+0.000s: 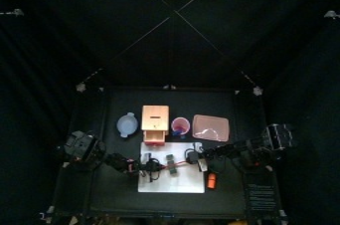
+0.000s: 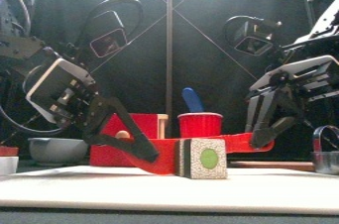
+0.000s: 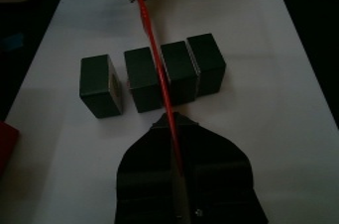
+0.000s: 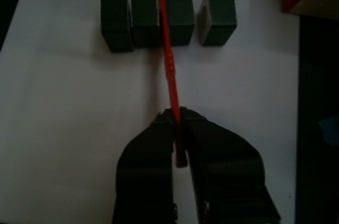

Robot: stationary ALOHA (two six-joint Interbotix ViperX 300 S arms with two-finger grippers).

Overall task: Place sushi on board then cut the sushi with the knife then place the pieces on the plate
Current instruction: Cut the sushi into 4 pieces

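Observation:
A toy sushi roll of dark green blocks (image 3: 159, 72) lies on the white cutting board (image 3: 265, 30); one block (image 3: 95, 85) stands a little apart from the other three. A thin red knife (image 3: 153, 50) runs edge-on across the roll, in the gap between the two middle blocks (image 4: 162, 15). My left gripper (image 3: 175, 121) is shut on the knife close to the roll. My right gripper (image 4: 172, 117) is shut on the same red blade (image 4: 167, 59), further from the blocks. In the front view one block (image 2: 203, 159) shows its green centre between both grippers.
Behind the board stand a blue-grey bowl (image 1: 127, 123), a pale wooden box (image 1: 155, 127), a red cup (image 2: 199, 125) holding a blue knife (image 2: 192, 99), and the pink tray (image 1: 212, 126). A small orange-red thing (image 1: 210, 181) lies at the board's right edge.

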